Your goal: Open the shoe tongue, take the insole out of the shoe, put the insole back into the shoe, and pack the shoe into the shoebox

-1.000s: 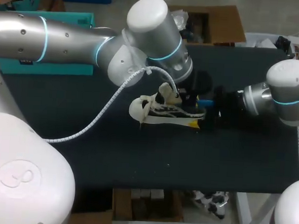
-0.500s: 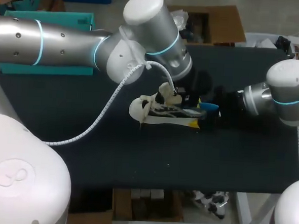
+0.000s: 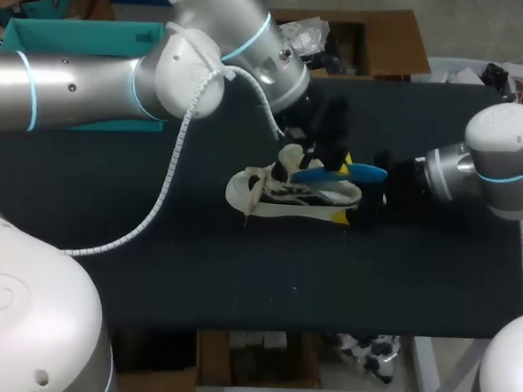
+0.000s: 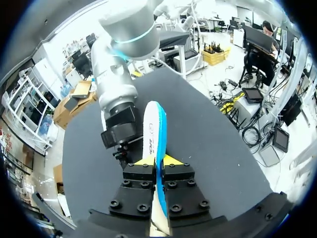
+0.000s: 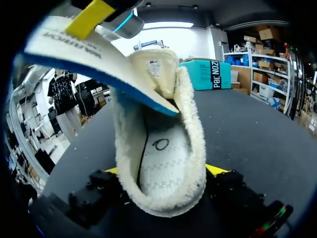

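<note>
The left gripper (image 4: 157, 163) is clamped on the insole (image 4: 156, 126), its two yellow tips pressing the thin blue-edged sole from both sides so that it stands on edge between them and runs out ahead of the fingers. In the head view this gripper (image 3: 339, 162) sits just above the centre of the frame, and the insole (image 3: 343, 173) shows as a blue strip lying almost level over the shoe's opening, its right end sticking out past the heel. The right wrist view shows the insole's (image 5: 99, 54) narrow end reaching the tongue at the mouth of the shoe (image 5: 158, 163). Whether that end is inside cannot be told.

The right gripper (image 5: 166, 173) grips the shoe's fleecy heel, one yellow tip on either side of it. From above, it (image 3: 360, 215) comes in from the right of centre, and the white shoe (image 3: 284, 196) lies at mid-frame on the dark table (image 3: 150, 269), toe pointing left, heel right. A teal shoebox (image 3: 76, 38) stands at the upper left, well apart from the shoe.
</note>
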Controlling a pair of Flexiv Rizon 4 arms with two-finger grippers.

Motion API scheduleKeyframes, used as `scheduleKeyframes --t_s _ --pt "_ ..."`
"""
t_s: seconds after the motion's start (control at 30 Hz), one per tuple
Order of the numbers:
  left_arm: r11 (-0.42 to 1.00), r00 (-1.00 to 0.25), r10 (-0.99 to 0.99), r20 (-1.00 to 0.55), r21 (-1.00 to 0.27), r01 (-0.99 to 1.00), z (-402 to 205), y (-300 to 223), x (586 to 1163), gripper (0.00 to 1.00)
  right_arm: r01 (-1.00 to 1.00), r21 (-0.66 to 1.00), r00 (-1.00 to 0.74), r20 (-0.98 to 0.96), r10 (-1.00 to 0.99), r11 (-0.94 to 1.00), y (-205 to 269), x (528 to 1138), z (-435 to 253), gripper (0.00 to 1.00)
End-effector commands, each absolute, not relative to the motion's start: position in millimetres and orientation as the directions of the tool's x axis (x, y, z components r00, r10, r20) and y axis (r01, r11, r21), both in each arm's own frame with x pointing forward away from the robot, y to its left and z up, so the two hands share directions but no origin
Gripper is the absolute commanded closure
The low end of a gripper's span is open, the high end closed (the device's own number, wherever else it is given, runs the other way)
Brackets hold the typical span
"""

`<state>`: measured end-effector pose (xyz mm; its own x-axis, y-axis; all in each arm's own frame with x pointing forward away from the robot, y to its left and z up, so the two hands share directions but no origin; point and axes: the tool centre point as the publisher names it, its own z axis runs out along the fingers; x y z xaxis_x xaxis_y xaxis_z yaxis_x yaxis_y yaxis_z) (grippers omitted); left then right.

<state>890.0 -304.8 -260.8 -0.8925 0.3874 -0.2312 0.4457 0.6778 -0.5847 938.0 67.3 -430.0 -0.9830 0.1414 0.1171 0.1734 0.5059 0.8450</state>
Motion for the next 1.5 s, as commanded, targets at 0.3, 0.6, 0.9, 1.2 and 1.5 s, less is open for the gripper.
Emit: scheduleKeyframes --t_s 0.3,0.6,0.9,1.2,1.5 --pt "0.444 -0.844 0.457 -0.281 -0.750 0.491 -206.1 -309.1 870.1 1.00 0.193 0.799 -0.978 0.106 0.182 0.570 28.5 928.2 -411.9 0.00" --pt "0.239 -0.804 0.514 -0.297 -0.851 0.468 -145.2 -299.7 876.0 1.00 0.193 0.735 -0.976 0.077 0.204 0.650 -10.6 923.6 -376.5 0.00" --pt "0.225 -0.823 0.500 -0.270 -0.877 0.424 -137.4 -296.6 880.5 1.00 0.172 0.667 -0.984 0.079 0.161 0.725 -26.3 933.7 -353.0 0.00" --pt "0.185 -0.848 0.448 -0.283 -0.899 0.398 -133.8 -273.2 889.3 1.00 0.136 0.591 -0.990 0.099 0.096 0.795 -26.8 950.8 -333.7 0.00" --pt "0.052 -0.879 0.309 -0.363 -0.916 0.397 -110.7 -226.0 885.1 1.00 0.091 0.457 -0.993 0.109 0.046 0.885 0.7 971.0 -310.1 0.00"
